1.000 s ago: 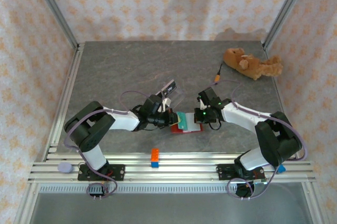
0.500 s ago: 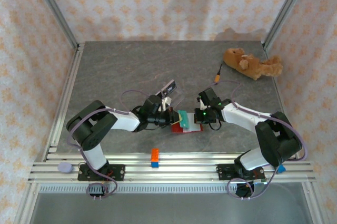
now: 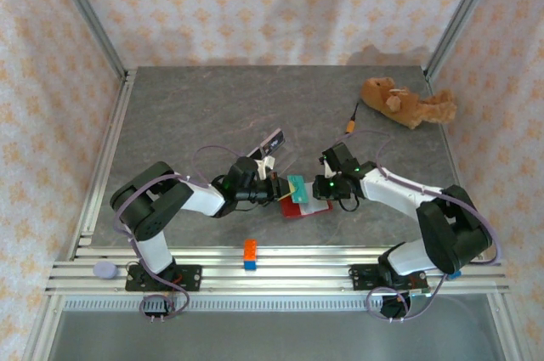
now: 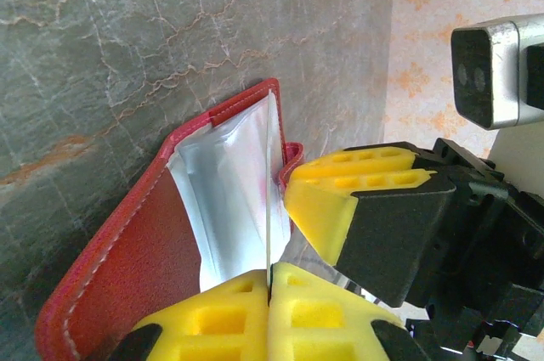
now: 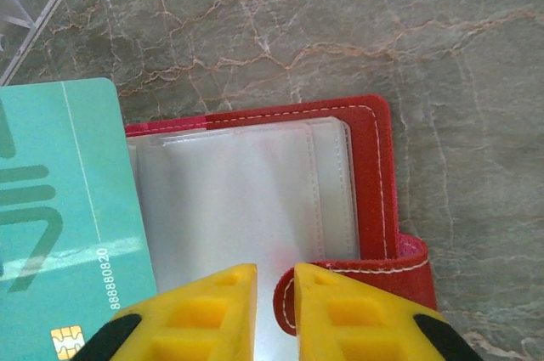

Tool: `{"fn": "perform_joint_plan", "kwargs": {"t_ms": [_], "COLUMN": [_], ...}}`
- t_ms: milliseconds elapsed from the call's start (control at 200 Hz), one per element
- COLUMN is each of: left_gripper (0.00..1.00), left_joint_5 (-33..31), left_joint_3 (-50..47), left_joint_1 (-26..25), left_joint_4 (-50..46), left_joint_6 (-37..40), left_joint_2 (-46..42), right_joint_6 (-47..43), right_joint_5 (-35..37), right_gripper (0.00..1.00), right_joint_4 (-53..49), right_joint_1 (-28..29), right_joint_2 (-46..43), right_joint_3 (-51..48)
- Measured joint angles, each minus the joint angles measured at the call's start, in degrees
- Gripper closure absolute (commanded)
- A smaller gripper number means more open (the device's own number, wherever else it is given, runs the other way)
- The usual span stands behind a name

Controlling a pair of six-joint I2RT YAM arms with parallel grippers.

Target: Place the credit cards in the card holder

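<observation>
- Card holder (image 5: 374, 166): red, white stitching; inside pale and cloudy.
- Credit card (image 5: 68, 208): teal, darker green stripes, white digits, gold chip.
- Right gripper fingers (image 5: 204, 314): yellow.
- Table (image 3: 195, 106): grey marble, rusty veins.
- Walls (image 3: 255, 4): cream, orange floral repeat.
- Far right, plush toy (image 3: 406, 102): brown.
- Near edge, block (image 3: 251, 254): orange over blue.

a brown stuffed toy (image 3: 406, 103) is seen at the far right of the grey table (image 3: 195, 115). an orange and blue block (image 3: 251, 254) is set on the near rail, and a clear tray (image 3: 270, 142) lies mid-table.
</observation>
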Motion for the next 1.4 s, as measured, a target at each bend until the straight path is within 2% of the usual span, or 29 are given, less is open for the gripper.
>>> {"fn": "perform_joint_plan", "kwargs": {"t_ms": [391, 556, 731, 751, 796, 841, 976, 1167, 1402], "left_gripper": [1.00, 1.00, 1.00, 1.00, 1.00, 1.00, 1.00, 1.00, 1.00], "left_joint_5": [-1.3, -1.7, -3.1, -3.3, -3.5, -3.7, -4.5, -4.7, -6.6], "left_joint_3": [-0.2, 0.2, 1.0, 1.1, 1.4, 1.7, 2.3, 3.5, 9.7], "left_joint_1": [-0.1, -0.1, -0.8, -0.9, -0.9, -0.9, -0.9, -0.9, -0.9], "left_joint_4": [-3.5, -5.7, -13.4, -14.4, -16.7, -18.6, -22.5, -26.7, -42.0], "left_joint_6": [0.2, 0.1, 0.1, 0.1, 0.1, 0.1, 0.2, 0.3, 5.3], "left_joint_2": [-1.2, -1.7, -3.7, -4.0, -4.7, -5.2, -5.9, -6.8, -9.9], "right_joint_6": [-0.1, -0.2, 0.5, 0.6, 1.2, 1.6, 1.7, 1.2, 0.9], "right_joint_5": [1.3, 5.8, 11.8, 12.3, 13.9, 15.1, 14.3, 5.8, -0.9], "right_gripper": [0.98, 1.00, 1.00, 0.95, 0.70, 0.62, 0.61, 0.48, 0.43], "right_joint_4": [-0.9, -4.0, -7.1, -7.5, -8.3, -9.0, -9.9, -10.4, -10.5], "right_joint_1": [0.0, 0.0, 0.0, 0.0, 0.0, 0.0, -0.5, -2.6, -4.3], "right_joint_2": [-0.7, -0.9, -2.2, -2.4, -2.8, -3.1, -3.1, -2.0, -1.1], "right_joint_3": [-0.2, 0.5, 1.5, 1.6, 2.0, 2.5, 3.4, 3.4, 3.0]}}
